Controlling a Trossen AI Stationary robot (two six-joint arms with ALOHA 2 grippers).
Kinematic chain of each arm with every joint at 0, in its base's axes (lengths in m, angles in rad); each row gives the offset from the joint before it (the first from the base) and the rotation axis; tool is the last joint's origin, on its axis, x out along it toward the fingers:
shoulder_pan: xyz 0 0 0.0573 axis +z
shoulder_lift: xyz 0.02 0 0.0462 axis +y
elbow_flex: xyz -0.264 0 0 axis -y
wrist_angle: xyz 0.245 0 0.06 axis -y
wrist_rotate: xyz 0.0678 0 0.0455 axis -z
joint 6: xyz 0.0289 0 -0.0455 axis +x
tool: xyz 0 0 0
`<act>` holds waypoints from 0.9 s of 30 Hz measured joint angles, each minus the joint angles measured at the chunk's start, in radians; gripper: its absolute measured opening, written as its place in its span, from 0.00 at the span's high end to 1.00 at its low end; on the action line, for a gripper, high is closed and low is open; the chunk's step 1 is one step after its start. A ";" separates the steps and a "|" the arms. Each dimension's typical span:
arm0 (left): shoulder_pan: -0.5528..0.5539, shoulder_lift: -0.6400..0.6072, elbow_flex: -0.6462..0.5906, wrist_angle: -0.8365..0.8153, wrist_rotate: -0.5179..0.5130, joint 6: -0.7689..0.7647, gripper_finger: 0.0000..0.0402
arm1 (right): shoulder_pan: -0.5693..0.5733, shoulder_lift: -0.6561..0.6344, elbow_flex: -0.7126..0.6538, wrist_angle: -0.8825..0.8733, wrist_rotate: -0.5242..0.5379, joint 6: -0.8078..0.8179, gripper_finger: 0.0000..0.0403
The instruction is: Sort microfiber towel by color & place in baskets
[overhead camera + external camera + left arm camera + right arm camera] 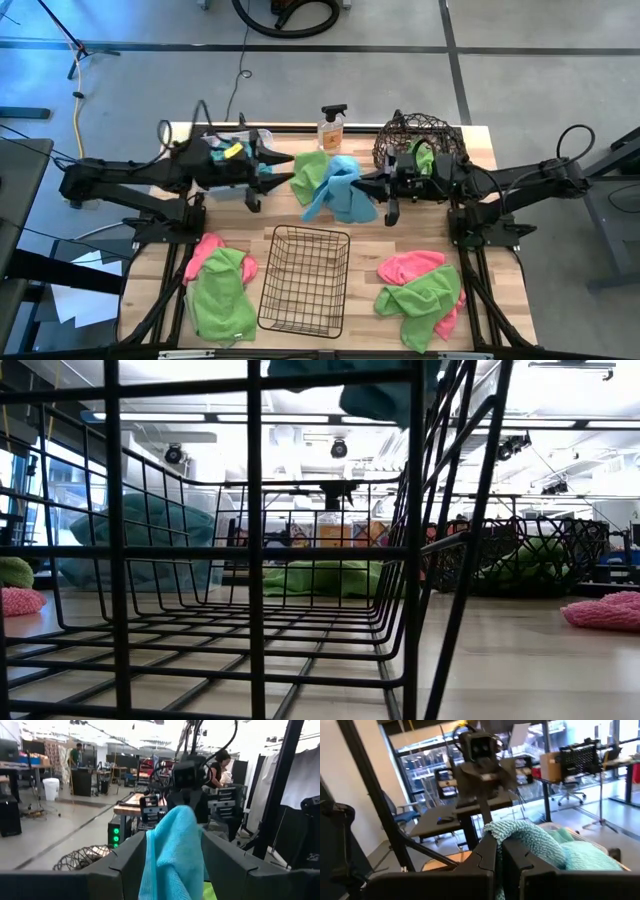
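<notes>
Wood tabletop (500, 150); both grippers raised mid-table; left gripper (290, 172) fingers part open around teal towel (335, 190); right gripper (368, 182) fingers clamped together on same towel.

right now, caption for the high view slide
The right gripper holds a blue towel, with the left gripper part open around it, above the table, behind the empty wire basket.

Both arms were matte black, built of long boxy links joined by rounded joints, with black cables looping above them. The left claw (172, 865) had broad, angular dark fingers; the right claw (500, 865) showed flat black fingers with stepped edges.
</notes>
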 joint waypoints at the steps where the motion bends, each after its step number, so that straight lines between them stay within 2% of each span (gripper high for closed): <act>1: 0.000 0.018 0.000 0.014 0.001 -0.007 0.55 | 0.000 0.009 0.000 0.018 -0.011 -0.001 1.00; 8: 0.000 0.105 0.009 0.060 0.040 -0.150 0.44 | 0.000 0.037 0.000 0.065 -0.036 0.000 1.00; 15: 0.001 0.224 0.122 0.058 0.137 -0.176 0.31 | 0.000 0.064 0.000 0.140 -0.068 -0.002 1.00; 23: 0.000 0.348 0.230 0.026 0.132 -0.116 0.28 | 0.021 0.065 0.000 0.160 -0.075 0.000 1.00; 27: 0.000 0.402 0.257 0.034 0.179 -0.152 0.28 | 0.023 0.065 0.000 0.161 -0.089 0.000 1.00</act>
